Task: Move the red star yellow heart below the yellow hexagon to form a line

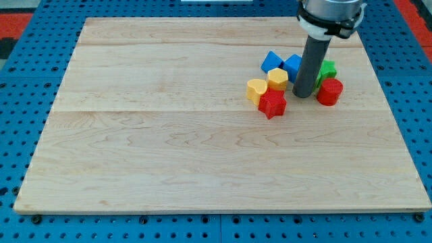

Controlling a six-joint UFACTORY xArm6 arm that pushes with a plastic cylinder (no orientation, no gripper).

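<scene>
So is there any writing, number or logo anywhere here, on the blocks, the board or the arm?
None can be read in this view.
The wooden board is bare wood grain.
The red star, yellow heart, yellow hexagon and the other blocks carry no marks.
The rod above my tip is plain dark, and the blue pegboard surround shows only holes.

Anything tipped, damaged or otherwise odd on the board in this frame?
Nothing stands out. The blocks sit flat in one cluster near the view's upper right; my tip rests between the yellow hexagon and the red cylinder. The board looks undamaged.
</scene>
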